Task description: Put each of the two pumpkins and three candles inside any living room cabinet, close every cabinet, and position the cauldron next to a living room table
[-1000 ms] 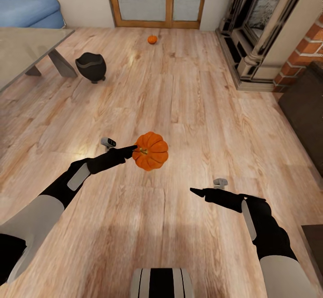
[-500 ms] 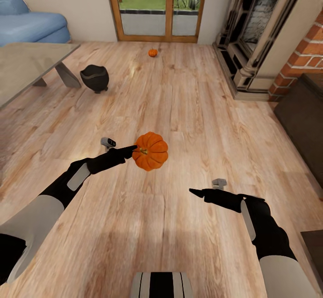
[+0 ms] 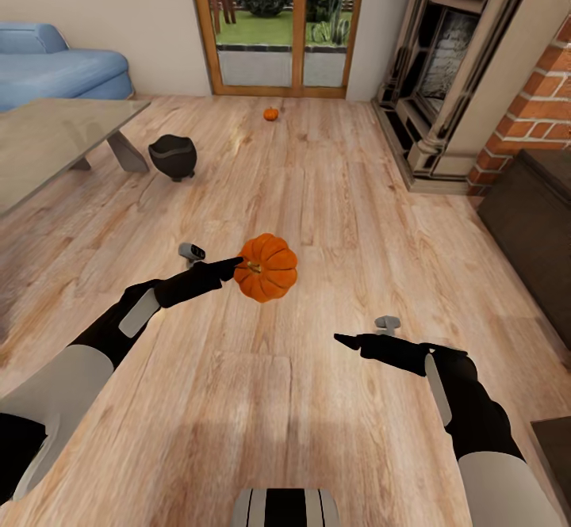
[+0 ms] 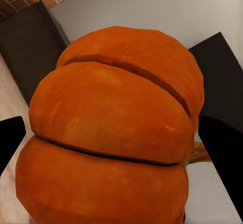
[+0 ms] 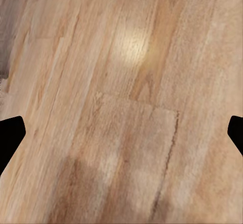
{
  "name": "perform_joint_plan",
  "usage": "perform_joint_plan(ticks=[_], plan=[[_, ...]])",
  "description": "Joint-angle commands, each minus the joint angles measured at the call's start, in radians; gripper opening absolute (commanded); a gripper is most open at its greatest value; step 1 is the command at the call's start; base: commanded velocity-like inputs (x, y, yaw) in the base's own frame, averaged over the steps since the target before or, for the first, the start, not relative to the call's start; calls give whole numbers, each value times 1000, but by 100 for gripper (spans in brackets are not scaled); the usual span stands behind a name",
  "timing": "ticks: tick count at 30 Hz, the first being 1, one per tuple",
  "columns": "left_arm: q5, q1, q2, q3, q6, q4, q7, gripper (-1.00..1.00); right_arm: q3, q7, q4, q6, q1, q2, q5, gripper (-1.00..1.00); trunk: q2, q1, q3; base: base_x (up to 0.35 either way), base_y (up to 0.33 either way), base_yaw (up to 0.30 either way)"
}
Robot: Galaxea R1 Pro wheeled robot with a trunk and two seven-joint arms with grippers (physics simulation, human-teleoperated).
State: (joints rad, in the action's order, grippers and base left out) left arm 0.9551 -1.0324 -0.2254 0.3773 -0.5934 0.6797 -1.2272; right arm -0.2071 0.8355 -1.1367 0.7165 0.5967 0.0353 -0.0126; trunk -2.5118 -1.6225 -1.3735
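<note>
My left gripper [image 3: 240,266] is shut on a bright-orange ribbed pumpkin [image 3: 267,267], held above the wood floor; close up, the same pumpkin [image 4: 111,133] sits between the dark fingers [image 4: 10,140]. A second, small pumpkin [image 3: 271,114] lies on the floor far ahead, near the glass door. The black cauldron [image 3: 173,156] stands on the floor beside a leg of the pale-grey table [image 3: 47,135] at the left. The dark-brown cabinet [image 3: 531,226] is at the right edge. My right gripper [image 3: 339,340] hangs open and empty over bare floor [image 5: 121,133]. No candles are in sight.
A fireplace with a pale surround [image 3: 444,75] and a brick wall [image 3: 547,107] stand at the right rear. A blue sofa [image 3: 55,71] sits behind the table. A wood-framed glass door [image 3: 285,28] closes the far wall. Open floor lies between me and the cabinet.
The head camera has tilted upward, so the room shows lower in the picture and more of the far wall appears. Both arms and the held pumpkin have kept their places.
</note>
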Motion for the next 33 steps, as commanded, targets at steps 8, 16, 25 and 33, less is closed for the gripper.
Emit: perform_joint_plan(ticks=[8, 16, 25, 33], plan=[[-1, 0, 0, 0, -15, 0, 32, -100, 4, 0, 0, 0, 0, 0, 0, 100, 2, 4, 31, 0, 0, 0], [-1, 0, 0, -1, -44, 0, 34, -100, 5, 0, 0, 0, 0, -1, -1, 100, 4, 7, 62, 0, 0, 0], [1, 1, 0, -1, -43, -2, 34, -100, 5, 0, 0, 0, 0, -1, -1, 100, 6, 11, 97, 0, 0, 0], [2, 2, 2, -2, -42, 0, 32, -100, 16, 0, 0, 0, 0, -2, -3, 100, 8, 15, 128, 0, 0, 0]])
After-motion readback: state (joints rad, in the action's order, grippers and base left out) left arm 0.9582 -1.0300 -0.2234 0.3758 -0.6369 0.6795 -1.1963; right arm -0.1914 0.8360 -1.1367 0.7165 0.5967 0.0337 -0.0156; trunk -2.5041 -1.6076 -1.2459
